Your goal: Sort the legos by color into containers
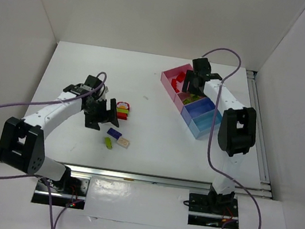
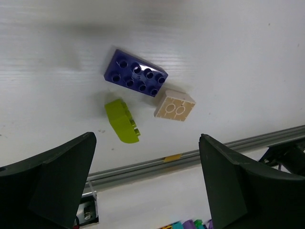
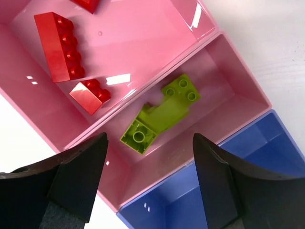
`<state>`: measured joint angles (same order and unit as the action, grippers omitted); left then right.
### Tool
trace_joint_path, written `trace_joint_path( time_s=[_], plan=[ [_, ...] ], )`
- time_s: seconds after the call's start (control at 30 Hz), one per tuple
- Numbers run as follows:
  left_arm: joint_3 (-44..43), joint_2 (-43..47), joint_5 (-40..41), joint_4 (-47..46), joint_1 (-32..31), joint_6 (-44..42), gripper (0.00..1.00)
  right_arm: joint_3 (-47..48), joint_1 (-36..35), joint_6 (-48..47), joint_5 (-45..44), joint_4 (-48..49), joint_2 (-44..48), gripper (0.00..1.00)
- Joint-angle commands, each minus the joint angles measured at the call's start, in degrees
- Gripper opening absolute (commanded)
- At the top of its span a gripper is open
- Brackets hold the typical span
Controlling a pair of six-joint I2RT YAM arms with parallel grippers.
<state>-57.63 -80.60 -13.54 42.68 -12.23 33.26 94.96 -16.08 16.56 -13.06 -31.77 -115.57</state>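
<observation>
- Your left tool (image 2: 147, 143) hangs spread and empty over three loose legos, toward the near edge of the counter and left of its middle.
- The purple brick (image 2: 136, 73) lies studs up. The beige brick (image 2: 174, 105) lies hollow side up close against it; you cannot tell whether they touch. The lime brick (image 2: 122, 120) lies on its side just beside both.
- They look light, rigid and slick. Take the purple brick across its two long flat walls, not over the studs.
- The lime brick's curved face would likely slip from a pinch, so close on its flat sides.
- A mixed stack (image 1: 122, 110) sits just beyond, toward the far edge.
- Your right tool (image 3: 149, 138) is spread and empty over the containers (image 1: 204, 124) by the far right corner.
- Red bricks (image 3: 61, 45) lie in the end box and lime pieces (image 3: 162, 112) in the next.
</observation>
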Motion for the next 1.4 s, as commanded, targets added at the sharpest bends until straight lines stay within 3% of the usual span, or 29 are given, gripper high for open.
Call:
trace_joint_path(
  time_s=[0.0,0.13,0.3,0.67,0.8,0.87,0.93,1.1,1.27,1.37],
  plan=[
    [1.45,0.53,-1.4,0.83,-1.39,0.41,1.0,3.04,-0.01,-0.47,-1.17,0.04,0.34,0.8],
    [4.62,0.53,-2.71,0.3,-2.1,0.93,0.98,0.85,-0.01,-0.47,-1.79,1.18,4.38,0.81],
    [7.26,1.06,-2.72,-2.68,-2.62,0.41,0.86,-5.39,-0.01,-0.47,-2.41,3.82,11.05,0.81],
    [12.09,-0.7,-0.79,-6.46,-4.21,3.39,0.75,-6.45,-0.01,0.05,-2.86,2.68,12.12,0.8],
    [12.8,-1.32,3.08,-7.17,-4.73,4.63,0.64,-5.75,-0.54,0.05,-2.85,2.15,11.59,0.8],
    [12.8,-1.32,4.31,-7.17,-4.73,4.63,0.49,-5.75,-1.06,0.05,-2.85,2.67,11.59,0.8],
    [12.19,-1.32,4.83,-7.17,-4.73,4.63,0.44,-5.75,-1.06,0.05,-2.32,2.68,11.59,0.8],
    [8.59,-4.12,4.84,-5.94,-4.73,4.01,0.44,-5.75,-0.45,-0.47,-2.32,2.15,11.59,0.8],
    [5.16,-3.87,4.22,-2.87,-5.26,2.78,0.29,-6.88,0.69,-0.47,-2.32,2.77,12.74,0.8],
    [-0.45,-3.25,5.27,-0.06,-6.75,0.76,0.27,-6.28,1.31,-0.47,-0.74,2.77,13.35,0.8]
  ],
)
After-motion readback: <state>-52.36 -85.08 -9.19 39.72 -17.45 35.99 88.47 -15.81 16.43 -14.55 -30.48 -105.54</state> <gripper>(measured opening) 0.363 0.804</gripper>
